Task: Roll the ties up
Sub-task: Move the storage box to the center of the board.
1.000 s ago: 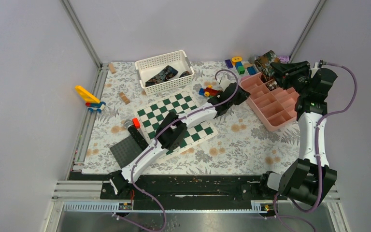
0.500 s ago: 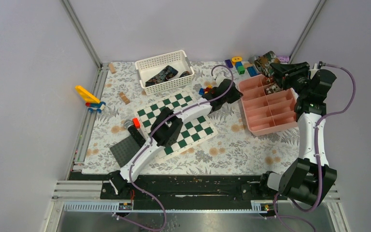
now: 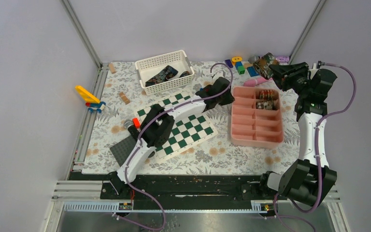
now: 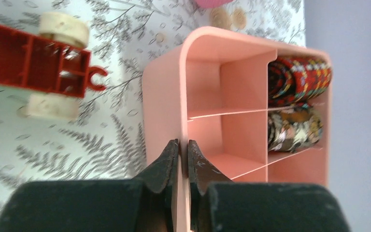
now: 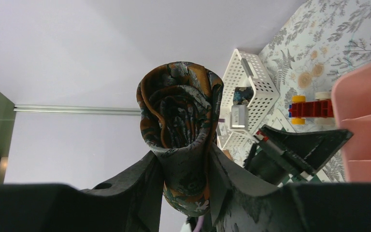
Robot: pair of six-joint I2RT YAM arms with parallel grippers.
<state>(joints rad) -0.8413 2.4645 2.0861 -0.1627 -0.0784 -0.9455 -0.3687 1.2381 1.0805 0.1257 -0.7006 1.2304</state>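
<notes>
Floral cloth (image 3: 251, 150) covers the table inside a grey-walled booth, with both arms bolted to a black rail at the near edge. Nearest the rail on the left lies a dark baseplate (image 3: 123, 152), and just beyond it a green-and-white chessboard (image 3: 186, 126), under the outstretched left arm. To the right sits a pink tray (image 3: 233, 118) of two columns of compartments. The left gripper (image 4: 182, 151) is clamped on the tray's left wall near the far corner, one jaw inside and one outside, with only the thin wall between them. A red toy car (image 4: 38, 63) rests on the cloth just left of that corner.

In the tray's right column, a red tie (image 4: 299, 79), rolled tight, fills the far corner cell, and a brown tie (image 4: 294, 128), also rolled, fills the next cell nearer. The other cells in view hold nothing.

Past the tray's far right corner, the right gripper (image 5: 186, 164) pinches a coiled tie (image 5: 181, 111) of dark blue and rust between its jaws, held clear of the tray, the coil's open end facing the wrist camera.

Farther back on the left, a white basket (image 3: 147, 64) holds loose ties (image 3: 163, 75) in a dark heap. Coloured blocks (image 3: 237, 64) lie along the far edge.
</notes>
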